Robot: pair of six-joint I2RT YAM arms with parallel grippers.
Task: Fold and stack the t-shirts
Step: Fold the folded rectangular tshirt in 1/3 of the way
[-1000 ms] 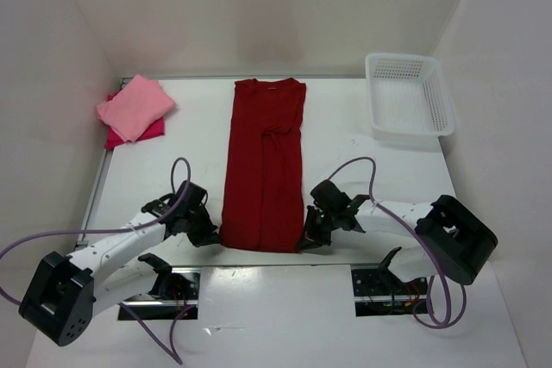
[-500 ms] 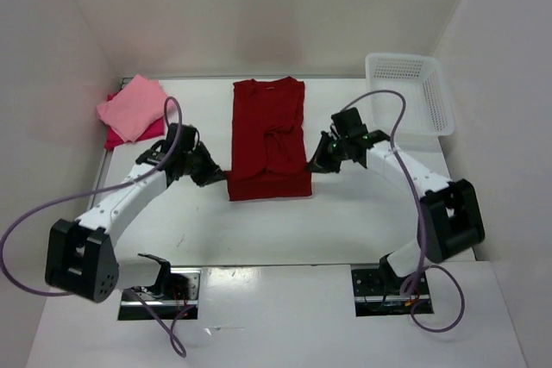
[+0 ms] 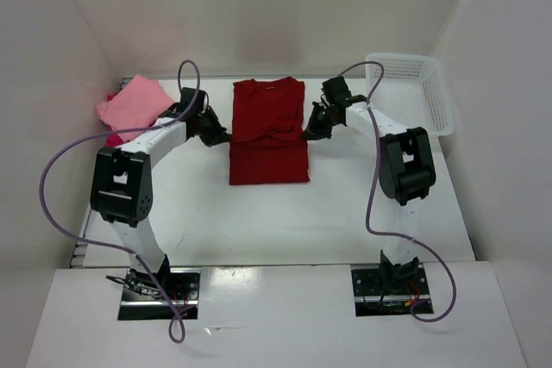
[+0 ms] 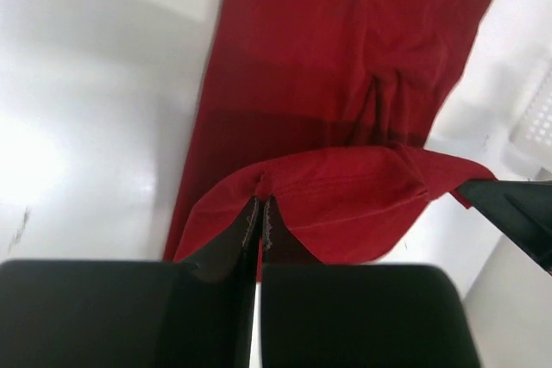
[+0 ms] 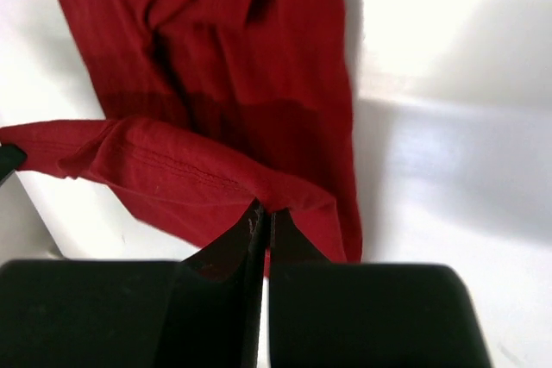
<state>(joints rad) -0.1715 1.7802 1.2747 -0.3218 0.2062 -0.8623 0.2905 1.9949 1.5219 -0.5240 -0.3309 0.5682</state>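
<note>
The dark crimson t-shirt lies lengthwise at the back middle of the table, its collar at the far end. Its near half is doubled over and the hem is lifted above the cloth. My left gripper is shut on the hem's left corner. My right gripper is shut on the hem's right corner. The hem hangs stretched between them over the flat crimson cloth. A folded salmon pink t-shirt rests on a magenta-red t-shirt at the back left.
A white mesh basket stands at the back right, close to my right arm. White walls close in the table at the back and on both sides. Purple cables loop from both arms.
Both grippers have carried the crimson shirt's near hem from the table's front edge towards the back, doubling the shirt over itself. Both arms now reach far out.
</note>
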